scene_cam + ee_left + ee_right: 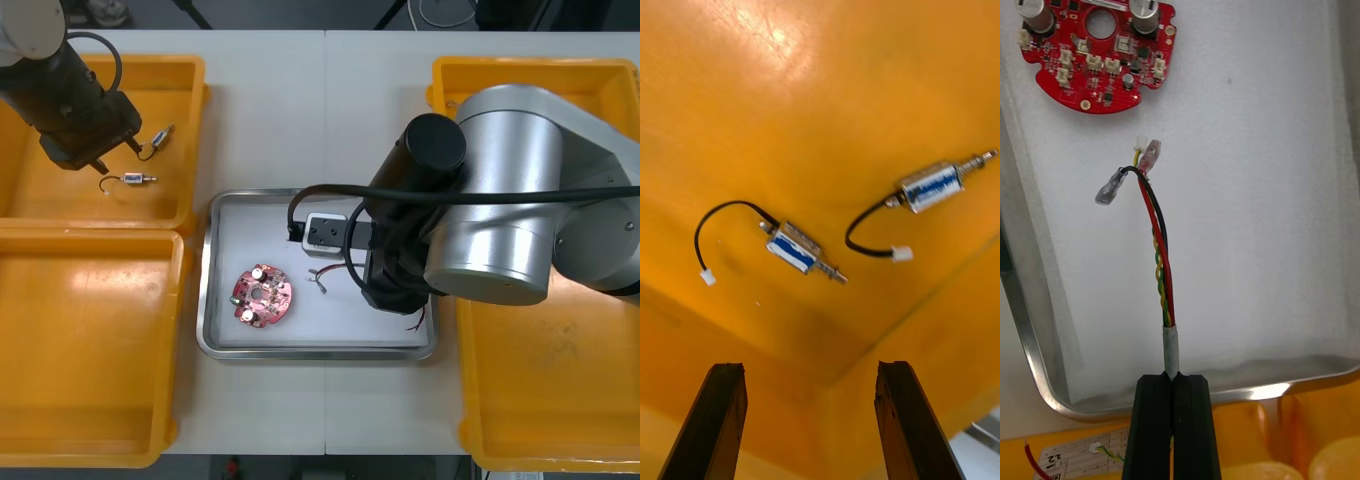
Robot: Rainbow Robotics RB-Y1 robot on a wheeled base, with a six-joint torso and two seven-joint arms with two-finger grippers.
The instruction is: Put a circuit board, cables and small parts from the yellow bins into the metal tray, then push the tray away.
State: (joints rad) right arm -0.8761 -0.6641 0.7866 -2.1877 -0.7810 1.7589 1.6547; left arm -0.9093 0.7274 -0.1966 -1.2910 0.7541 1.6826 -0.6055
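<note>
Right gripper (1174, 381) jaws pinched on the sleeved end of the red and yellow cable (1159, 255), its leads stretching over the white floor of the metal tray (1262, 225) — a round red circuit board (1094, 52) lies in that tray, apart from them. Left gripper (811, 371) jaws wide apart, gripping nothing, over the far left yellow bin (827, 90) — two small metal parts (794, 250) lie inside.

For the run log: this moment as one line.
right gripper shut on red and yellow cable over metal tray | left gripper open near small metal parts in yellow bin | circuit board in tray
</note>
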